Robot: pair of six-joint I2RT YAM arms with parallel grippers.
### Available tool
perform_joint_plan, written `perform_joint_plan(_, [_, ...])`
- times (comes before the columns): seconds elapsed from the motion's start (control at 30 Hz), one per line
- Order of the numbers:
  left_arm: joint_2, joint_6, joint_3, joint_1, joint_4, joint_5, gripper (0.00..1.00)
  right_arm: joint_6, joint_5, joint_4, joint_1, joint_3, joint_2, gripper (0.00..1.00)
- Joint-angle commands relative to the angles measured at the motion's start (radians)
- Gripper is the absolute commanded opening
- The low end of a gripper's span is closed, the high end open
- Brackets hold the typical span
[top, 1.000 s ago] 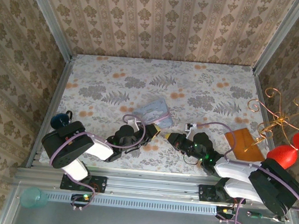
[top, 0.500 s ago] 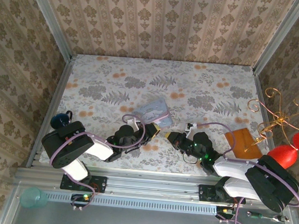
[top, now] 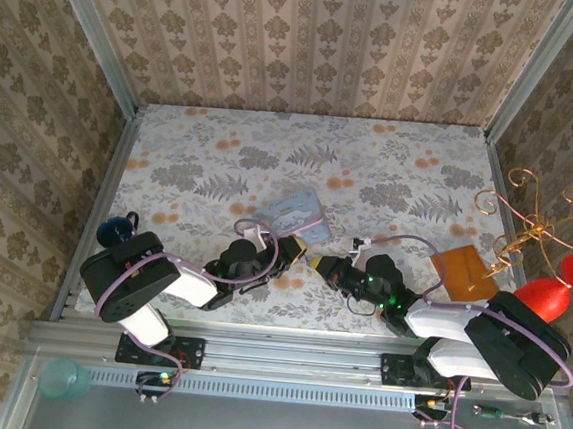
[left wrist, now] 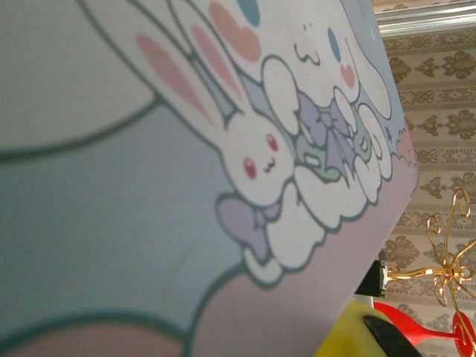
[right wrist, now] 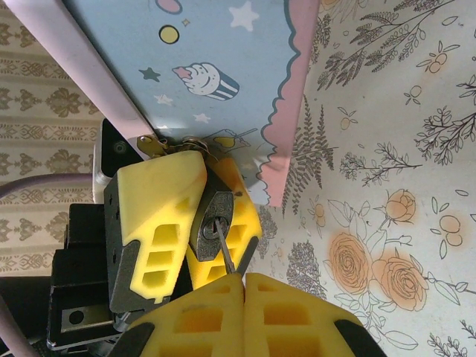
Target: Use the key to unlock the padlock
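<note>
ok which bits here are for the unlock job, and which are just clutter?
Job: padlock in left pincer, key in right pincer, blue tin.
Clutter: orange board, gold wire stand, teal cup.

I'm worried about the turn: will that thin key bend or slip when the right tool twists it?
The key is a thin metal shaft, so it likely flexes under a hard twist. Only its end is pinched in the right tool, its tip in the padlock, so it may slip in that grip.

No legible text or numbers.
</note>
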Motion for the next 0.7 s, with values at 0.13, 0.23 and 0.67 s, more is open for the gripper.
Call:
perform_joint_plan(0.13, [0.001, -0.014, 0.019, -0.033, 0.101, 0.06, 0.0, -0.01, 0.022, -0.026, -0.024, 0.031, -0.031, 0.0])
perform_joint_plan(0.23, [0.003, -0.011, 0.023, -0.038, 0.104, 0.066, 0.0, -0.01, 0.023, -0.04, -0.03, 0.035, -0.034, 0.0])
perform_joint_plan(0.67, [0.004, 0.008, 0.045, -0.056, 0.075, 0.082, 0.0, -0.001, 0.005, -0.01, -0.044, 0.052, -0.001, 0.0])
